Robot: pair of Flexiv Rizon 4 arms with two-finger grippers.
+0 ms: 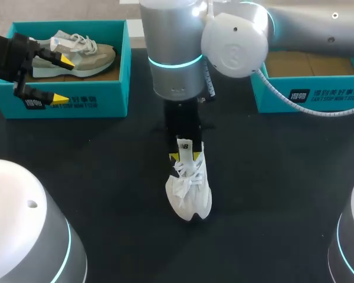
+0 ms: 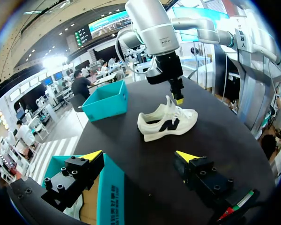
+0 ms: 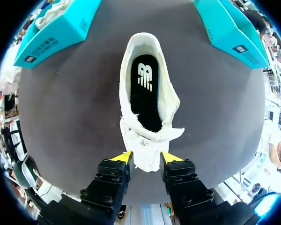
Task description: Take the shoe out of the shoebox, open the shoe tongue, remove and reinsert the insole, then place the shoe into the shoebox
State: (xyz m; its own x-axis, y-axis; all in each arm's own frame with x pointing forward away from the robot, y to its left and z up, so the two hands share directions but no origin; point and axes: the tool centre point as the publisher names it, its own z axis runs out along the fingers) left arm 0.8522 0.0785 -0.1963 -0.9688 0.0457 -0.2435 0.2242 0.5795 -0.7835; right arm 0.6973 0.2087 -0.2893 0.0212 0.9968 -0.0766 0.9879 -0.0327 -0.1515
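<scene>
From the head view, the white shoe [image 1: 189, 190] stands upright on the black table [image 1: 106, 177], about midway between the two teal boxes, toe toward the robot. The right gripper [image 1: 186, 156] comes down onto the shoe's upper end, one yellow tip on either side of the tongue [image 1: 185, 148]. The left gripper [image 1: 60, 78] hovers over the left shoebox [image 1: 76, 103], its fingers spread wide with nothing between them. A second, grey shoe [image 1: 88, 56] lies inside that box. The right shoebox [image 1: 318, 94] sits at the table's far right.

In the left wrist view, the left gripper [image 2: 139, 156] has its tips far apart and empty. The shoe [image 2: 166, 124] is well ahead of it, with the right gripper [image 2: 178, 96] at its tongue.

In the right wrist view, the right gripper [image 3: 146, 158] is closing on the tongue [image 3: 146, 157], which is drawn back between the two tips. The black insole [image 3: 145, 89] shows inside the opened shoe [image 3: 126, 70], just ahead of the fingers.
</scene>
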